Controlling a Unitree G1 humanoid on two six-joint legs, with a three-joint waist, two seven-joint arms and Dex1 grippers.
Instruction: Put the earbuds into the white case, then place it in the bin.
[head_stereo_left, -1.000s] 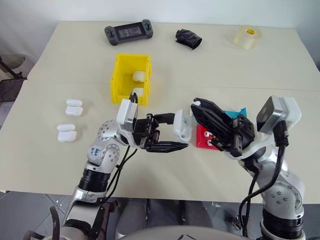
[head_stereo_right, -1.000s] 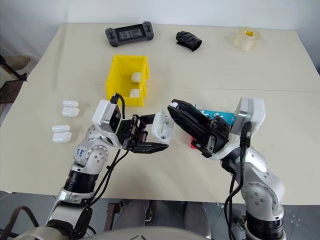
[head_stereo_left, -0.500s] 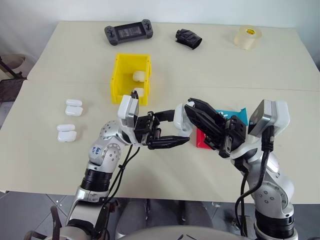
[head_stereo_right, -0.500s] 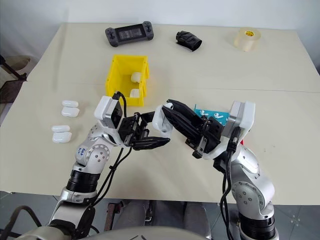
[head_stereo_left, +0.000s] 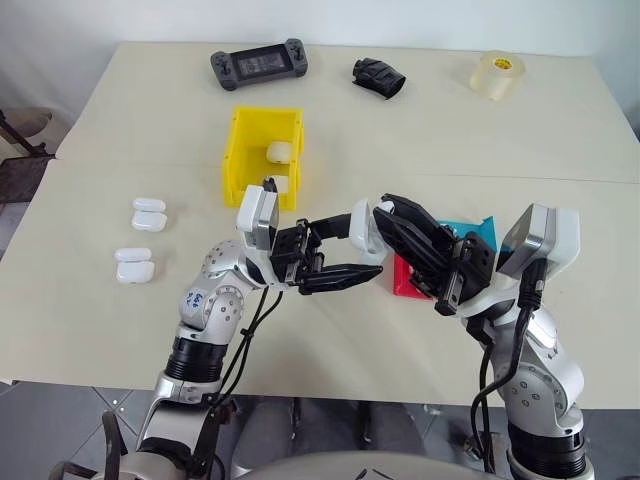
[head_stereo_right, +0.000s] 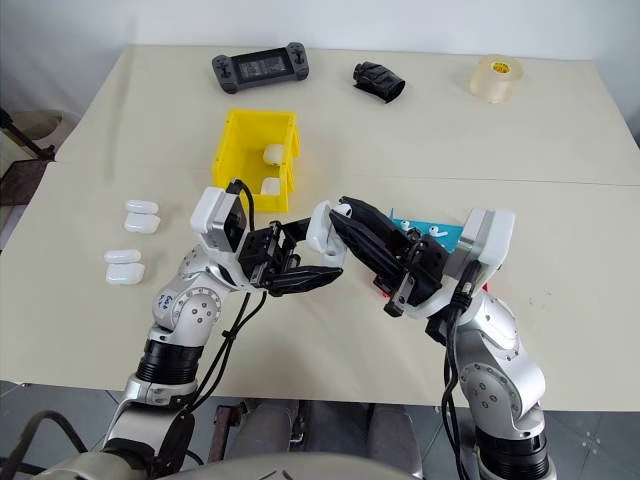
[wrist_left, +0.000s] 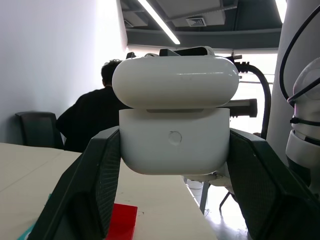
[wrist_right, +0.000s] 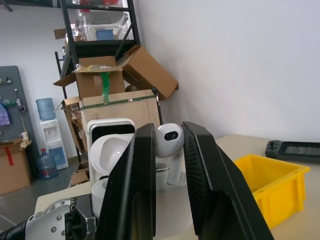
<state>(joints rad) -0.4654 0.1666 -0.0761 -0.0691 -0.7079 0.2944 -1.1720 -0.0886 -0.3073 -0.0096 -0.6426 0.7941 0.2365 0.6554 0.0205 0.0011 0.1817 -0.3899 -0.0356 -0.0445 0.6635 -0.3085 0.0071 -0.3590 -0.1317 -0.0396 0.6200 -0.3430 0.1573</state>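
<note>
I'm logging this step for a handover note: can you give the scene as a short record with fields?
left gripper: shut on the white case, lid ajar
right gripper: shut on an earbud, beside the case
yellow bin: on the table, two white cases inside
left of bin: two white cases
blue tray: earbuds in it
red tray: under the right gripper
</note>
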